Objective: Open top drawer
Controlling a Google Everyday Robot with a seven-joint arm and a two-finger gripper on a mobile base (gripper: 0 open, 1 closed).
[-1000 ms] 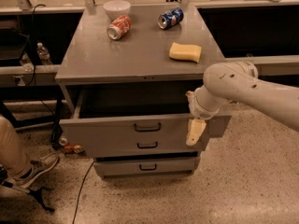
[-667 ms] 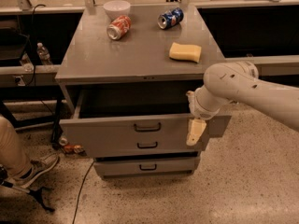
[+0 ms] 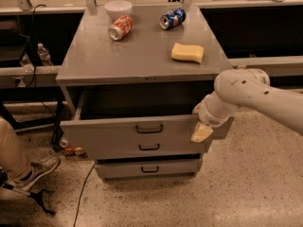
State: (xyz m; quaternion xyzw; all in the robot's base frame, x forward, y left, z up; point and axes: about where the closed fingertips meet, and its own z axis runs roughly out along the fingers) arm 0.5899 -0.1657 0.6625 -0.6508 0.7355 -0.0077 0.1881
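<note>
The grey cabinet's top drawer [image 3: 109, 129] stands pulled out toward me. Its dark inside [image 3: 142, 100] shows under the cabinet top, and its black loop handle [image 3: 149, 128] is at the centre of the front. My gripper [image 3: 202, 132] hangs at the right end of the drawer front, on the end of the white arm [image 3: 246, 96] that reaches in from the right. It is to the right of the handle and apart from it. A second handle [image 3: 149, 147] sits just below on a closed drawer, and the bottom drawer [image 3: 149, 168] is also set further back.
On the cabinet top [image 3: 137, 56] lie a white bowl [image 3: 118, 7], a red can [image 3: 120, 28], a blue can [image 3: 172, 18] and a yellow sponge [image 3: 187, 52]. A person's leg and shoe [image 3: 33, 170] are at the lower left. A cable [image 3: 83, 193] runs over the floor.
</note>
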